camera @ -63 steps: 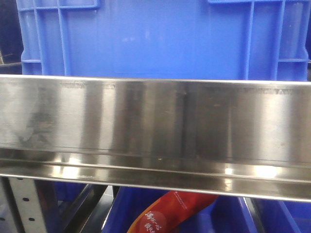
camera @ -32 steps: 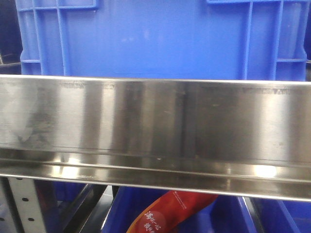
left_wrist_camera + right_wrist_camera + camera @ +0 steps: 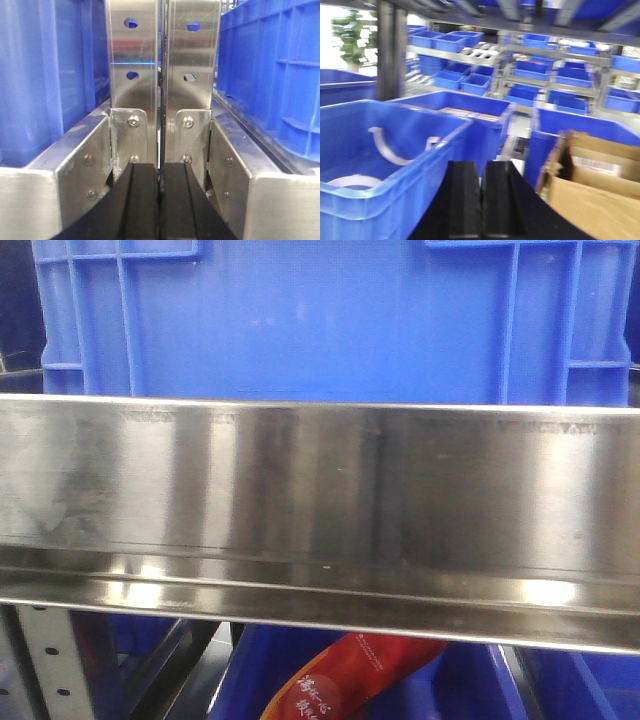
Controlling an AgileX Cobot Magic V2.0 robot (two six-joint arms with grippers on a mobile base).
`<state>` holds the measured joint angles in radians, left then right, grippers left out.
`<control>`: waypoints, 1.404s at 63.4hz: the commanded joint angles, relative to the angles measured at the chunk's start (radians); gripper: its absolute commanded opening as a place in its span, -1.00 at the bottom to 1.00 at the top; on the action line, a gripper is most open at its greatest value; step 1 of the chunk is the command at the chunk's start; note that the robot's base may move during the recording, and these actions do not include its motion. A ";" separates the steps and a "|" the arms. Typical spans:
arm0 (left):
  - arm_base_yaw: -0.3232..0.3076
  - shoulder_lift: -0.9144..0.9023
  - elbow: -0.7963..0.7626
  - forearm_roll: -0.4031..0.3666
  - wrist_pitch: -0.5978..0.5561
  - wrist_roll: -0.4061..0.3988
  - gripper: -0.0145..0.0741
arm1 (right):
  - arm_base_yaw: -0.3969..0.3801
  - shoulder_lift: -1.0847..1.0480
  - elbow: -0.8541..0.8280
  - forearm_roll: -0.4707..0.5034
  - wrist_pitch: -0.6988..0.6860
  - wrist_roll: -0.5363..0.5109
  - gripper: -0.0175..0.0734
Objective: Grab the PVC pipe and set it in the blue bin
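Both black grippers are pressed closed and empty: the left gripper (image 3: 160, 200) faces steel rack posts (image 3: 162, 75), the right gripper (image 3: 481, 200) hovers by a blue bin (image 3: 390, 165) where curved white PVC pipe (image 3: 385, 147) lies inside, against its far wall.

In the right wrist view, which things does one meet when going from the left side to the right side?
Blue bin holding white curved pieces → right gripper, fingers together → cardboard box.

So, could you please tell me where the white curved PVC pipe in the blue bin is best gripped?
Grip the white curved PVC pipe at the crest of its arch, coming from above: that part stands clear of the blue bin walls, though motion blur hides detail.
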<state>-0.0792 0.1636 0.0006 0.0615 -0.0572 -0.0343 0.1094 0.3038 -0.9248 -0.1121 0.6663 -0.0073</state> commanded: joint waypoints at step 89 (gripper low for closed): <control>0.004 -0.006 -0.001 -0.005 -0.020 0.001 -0.92 | -0.016 -0.291 0.554 -0.006 -0.497 -0.001 -0.99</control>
<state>-0.0792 0.1636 0.0006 0.0615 -0.0572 -0.0343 0.1055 0.0350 -0.4113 -0.1121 0.2113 -0.0056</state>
